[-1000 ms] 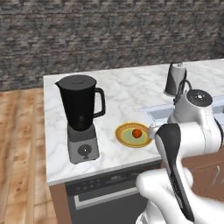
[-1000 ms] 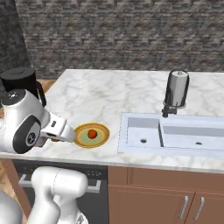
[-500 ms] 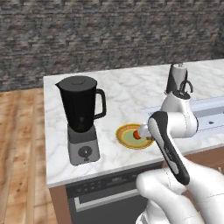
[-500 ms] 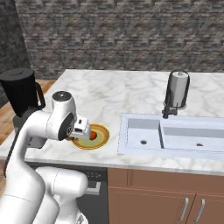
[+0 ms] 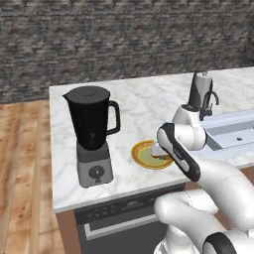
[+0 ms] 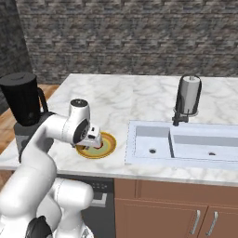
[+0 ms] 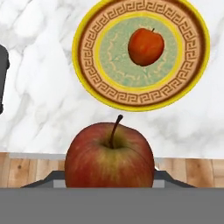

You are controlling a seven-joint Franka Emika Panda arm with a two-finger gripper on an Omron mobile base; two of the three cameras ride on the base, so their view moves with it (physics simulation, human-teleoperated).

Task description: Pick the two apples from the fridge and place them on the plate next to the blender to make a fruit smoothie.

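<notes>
In the hand view my gripper [image 7: 109, 175] is shut on a dull red-brown apple [image 7: 109, 155] with a yellowish patch, stem up. It hangs over the counter's edge, just short of the yellow plate [image 7: 87, 65]. A bright red-orange apple [image 7: 146, 46] lies on that plate, right of its middle. From the base views my gripper [image 5: 158, 150] [image 6: 95, 139] hovers low at the plate [image 5: 141, 155] [image 6: 109, 145], which sits right of the black blender [image 5: 92, 131] [image 6: 23, 104]. The fridge is out of view.
A sink [image 5: 233, 134] [image 6: 186, 144] is set into the marble counter right of the plate, with a grey canister and faucet [image 5: 200, 89] [image 6: 189, 95] behind it. A dark appliance front [image 5: 119, 218] sits under the counter. Wood floor lies to the left.
The arm has swung down and forward, and the hand with the red-brown apple has come in low at the plate. The arm now hides the plate's apple in the left base view.
</notes>
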